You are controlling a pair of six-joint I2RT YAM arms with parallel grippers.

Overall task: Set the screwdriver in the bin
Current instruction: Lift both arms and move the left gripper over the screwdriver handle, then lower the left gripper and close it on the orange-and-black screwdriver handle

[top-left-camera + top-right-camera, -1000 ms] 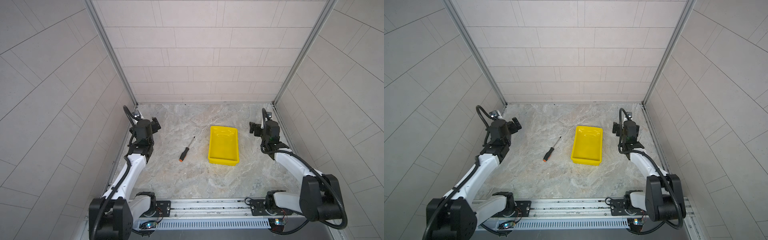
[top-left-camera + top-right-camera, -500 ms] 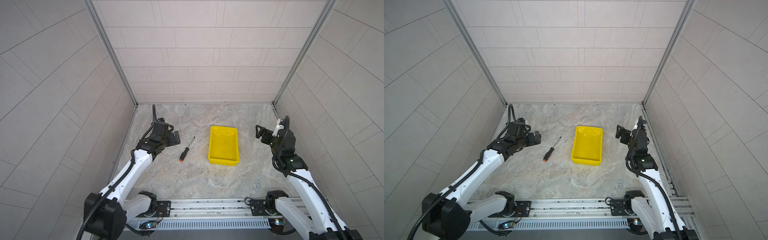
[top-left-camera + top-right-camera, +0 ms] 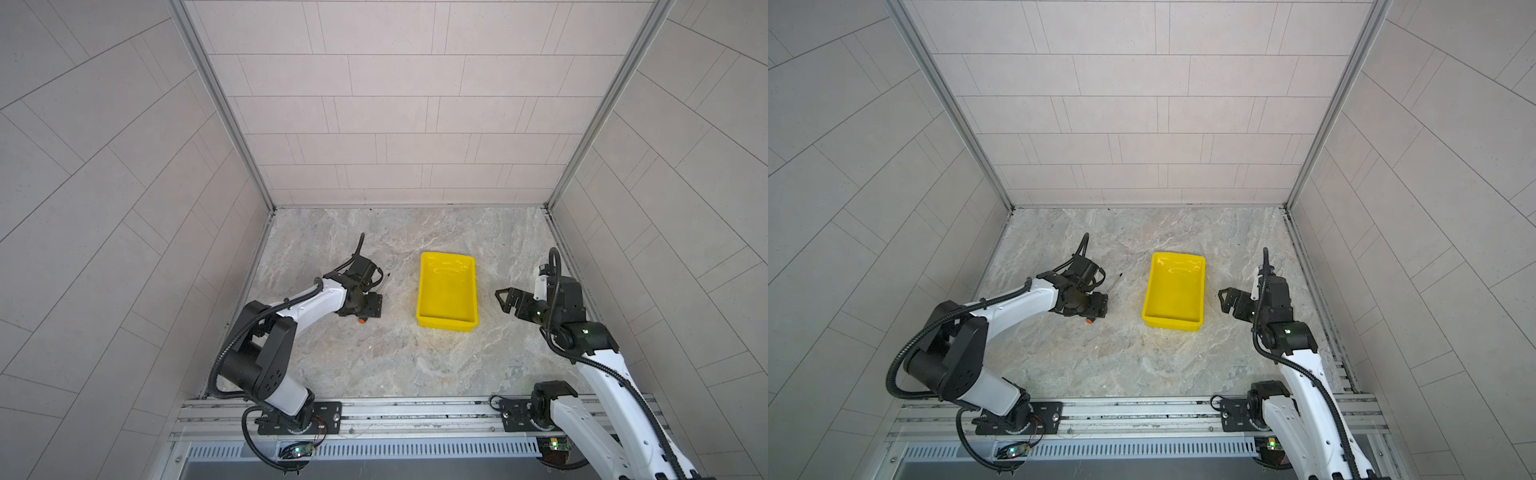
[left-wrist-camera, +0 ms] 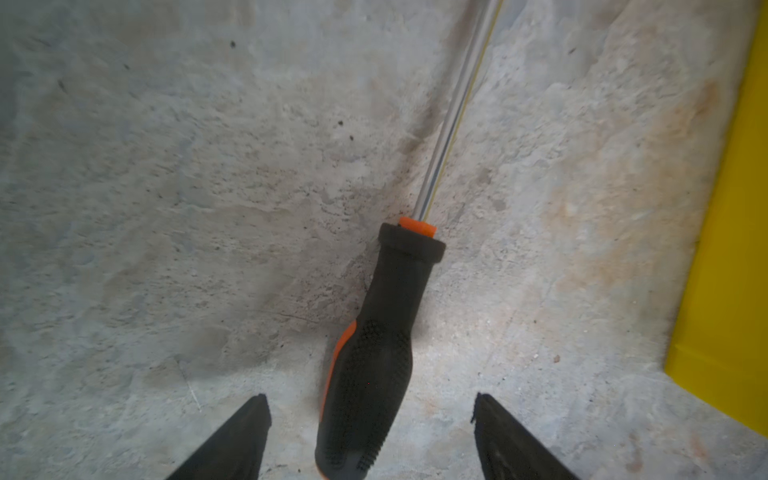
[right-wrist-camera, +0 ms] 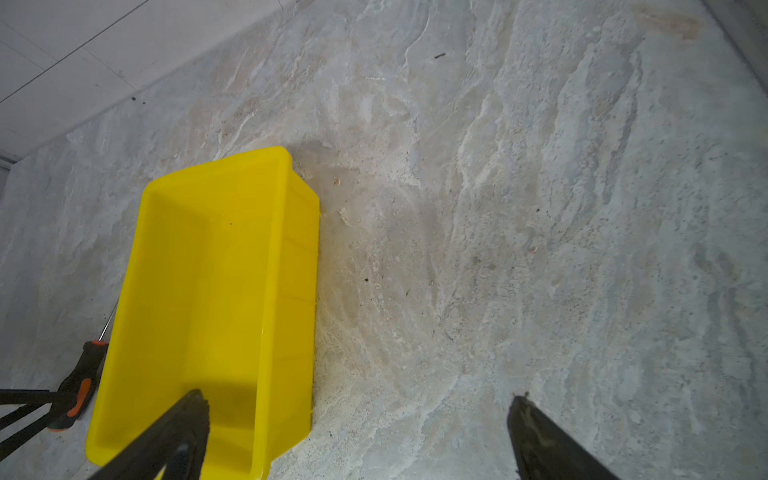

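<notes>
Black dimpled rubber covers most of the handle of the screwdriver [image 4: 376, 332]. An orange stripe runs down one side of the handle, and a small orange collar sits where the shaft begins. The handle narrows at a waist behind a thick black ring, then swells toward the butt. The shaft is thin bright metal, and in the left wrist view a faint yellow line of reflection runs along it. In both top views only the orange butt [image 3: 362, 320] [image 3: 1089, 320] and the far part of the shaft show, because the arm covers the rest.

The screwdriver lies flat on the pale, veined stone table [image 3: 374, 357]. It is outside the bin [image 3: 446, 325] [image 3: 1171, 325], on the left arm's side, near it but well clear of its wall. It runs roughly along the bin's long side, with the butt level with the bin's near end and the tip pointing toward its far end. The bin is bright yellow plastic with low walls and a rolled rim. Its inside is bare in the right wrist view [image 5: 291, 291].

The left gripper [image 4: 369, 398] is low over the handle, and its two dark fingers [image 4: 249, 432] are spread apart. One finger stands on each side of the grip, with bare stone showing between each finger and the handle. The right gripper [image 5: 357, 397] [image 3: 505, 300] stands wide and holds nothing. It is beside the bin's opposite long wall, near the near corner, and does not touch the bin.
</notes>
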